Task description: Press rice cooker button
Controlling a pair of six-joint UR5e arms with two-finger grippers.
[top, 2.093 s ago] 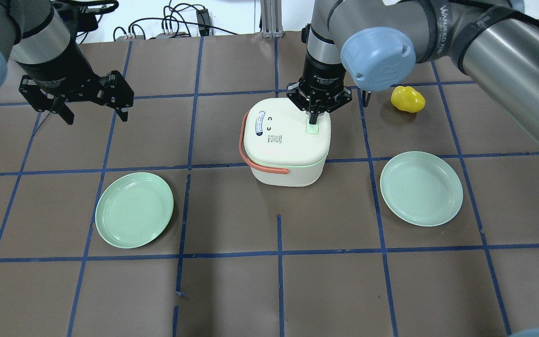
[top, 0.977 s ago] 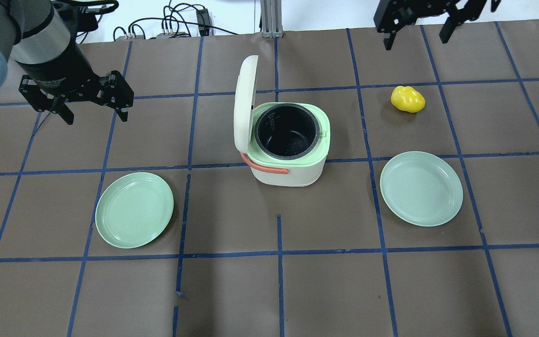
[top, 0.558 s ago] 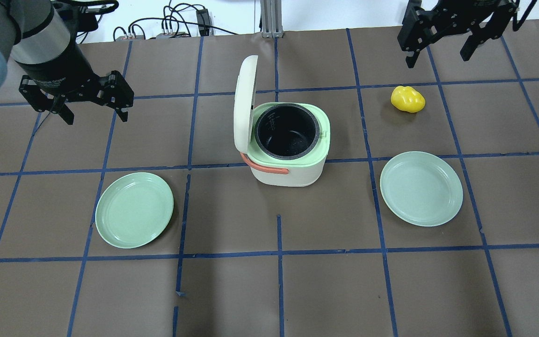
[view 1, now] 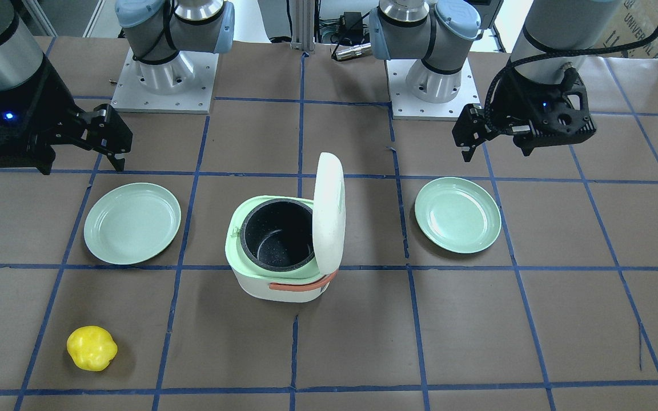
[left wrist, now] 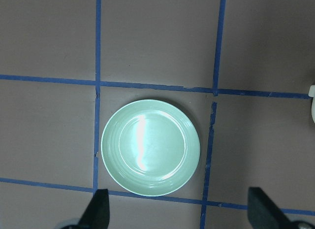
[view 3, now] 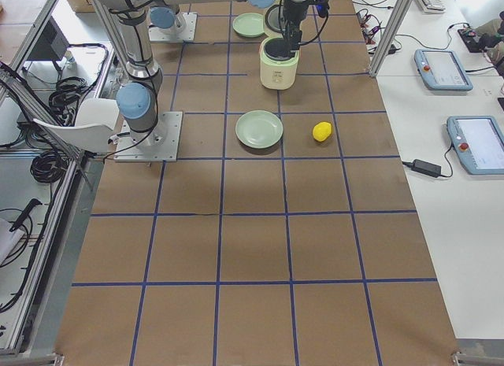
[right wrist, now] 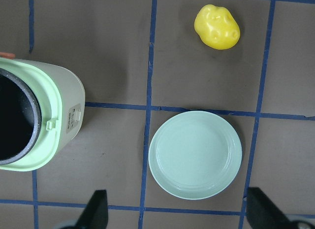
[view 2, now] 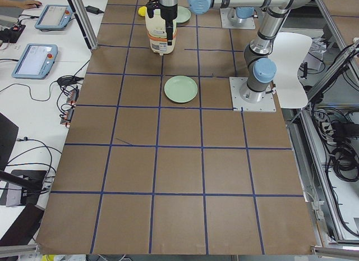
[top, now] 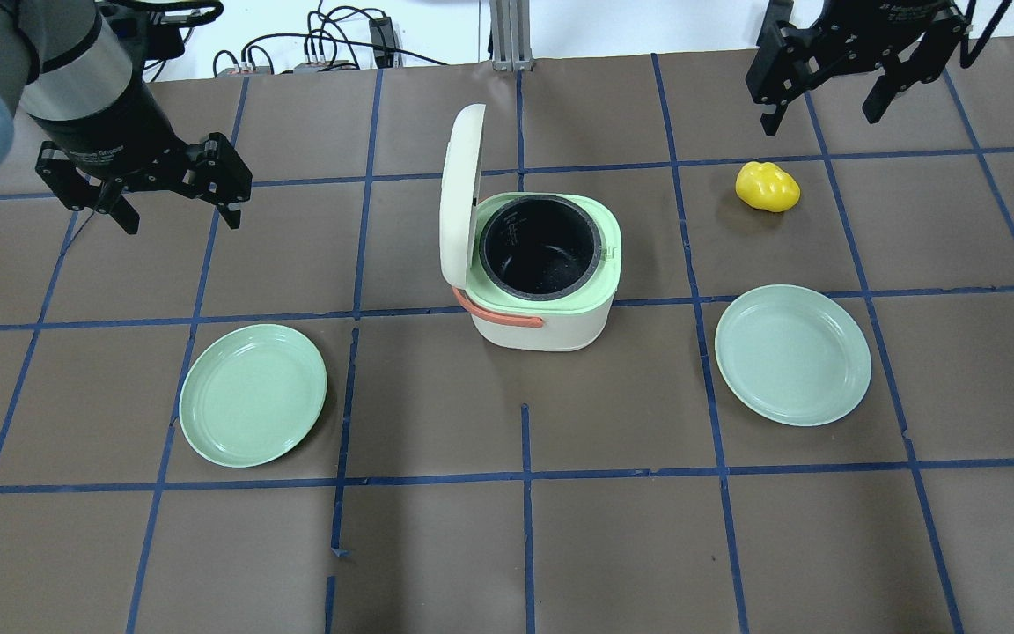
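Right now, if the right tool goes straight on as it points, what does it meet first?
The right tool would probably meet the green plate near its rim, or the table just beside it; depth is unclear.

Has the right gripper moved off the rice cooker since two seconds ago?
Yes. The right gripper has left the rice cooker and gone right and farther back, now open beyond the yellow toy in the overhead view.

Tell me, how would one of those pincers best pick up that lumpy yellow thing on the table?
Probably across the middle of the yellow thing, coming straight down from above. It lies alone on the brown table, nothing touching it, so its sides are free; its lumpy top offers no handle. The open right pincer hangs nearest.
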